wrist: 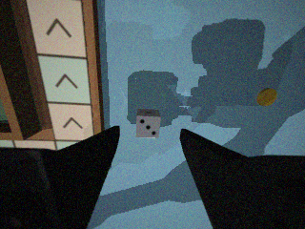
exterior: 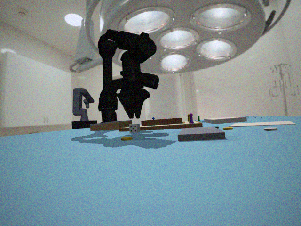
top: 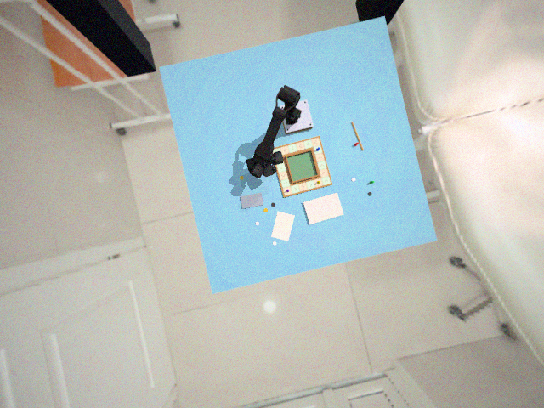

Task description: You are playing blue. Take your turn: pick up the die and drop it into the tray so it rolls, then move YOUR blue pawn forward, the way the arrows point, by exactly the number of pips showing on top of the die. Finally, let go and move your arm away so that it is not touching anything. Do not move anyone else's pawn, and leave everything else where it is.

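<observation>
My gripper (exterior: 134,117) (wrist: 151,132) is open and empty, pointing down above the die, with its fingertips either side of it in the wrist view. The die (exterior: 134,128) (wrist: 148,127) rests on the blue table just outside the board; its top shows three pips in the wrist view. In the top view the arm hides it. The tray (top: 304,180) (exterior: 161,121), with a green floor and brown walls, is in the middle of the board and empty. The blue pawn (top: 317,149) (exterior: 153,118) stands on the arrow track near a corner; only its head shows in the exterior view.
A yellow pawn (top: 318,182) and purple pawn (top: 287,190) (exterior: 191,118) stand on the track. A yellow disc (top: 241,178) (exterior: 126,138) (wrist: 267,96) and grey block (top: 252,201) (exterior: 201,133) lie near the die. Green pawn (top: 371,182), red pawn (top: 355,144) and stick (top: 356,135) lie beyond the board.
</observation>
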`<state>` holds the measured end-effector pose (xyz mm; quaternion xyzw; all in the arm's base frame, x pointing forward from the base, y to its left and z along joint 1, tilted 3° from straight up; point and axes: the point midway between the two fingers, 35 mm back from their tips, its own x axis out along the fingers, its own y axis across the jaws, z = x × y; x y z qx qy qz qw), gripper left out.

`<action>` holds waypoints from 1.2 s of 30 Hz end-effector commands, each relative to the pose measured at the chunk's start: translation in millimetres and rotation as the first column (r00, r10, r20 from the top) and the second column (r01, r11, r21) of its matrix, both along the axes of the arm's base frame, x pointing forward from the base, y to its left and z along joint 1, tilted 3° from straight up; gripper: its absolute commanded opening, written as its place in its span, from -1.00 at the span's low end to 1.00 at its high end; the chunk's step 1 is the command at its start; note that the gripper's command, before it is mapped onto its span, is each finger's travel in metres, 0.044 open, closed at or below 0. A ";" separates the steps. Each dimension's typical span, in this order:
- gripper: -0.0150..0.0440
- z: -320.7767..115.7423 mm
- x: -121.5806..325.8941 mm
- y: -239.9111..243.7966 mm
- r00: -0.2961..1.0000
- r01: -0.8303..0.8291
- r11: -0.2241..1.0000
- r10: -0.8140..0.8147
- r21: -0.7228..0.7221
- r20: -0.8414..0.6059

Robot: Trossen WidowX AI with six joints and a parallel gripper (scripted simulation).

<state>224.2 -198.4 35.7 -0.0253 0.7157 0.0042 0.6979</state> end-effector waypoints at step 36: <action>-0.49 -21.3 -0.7 -1.1 1.000 0.004 1.000 -0.004 0.008 -0.016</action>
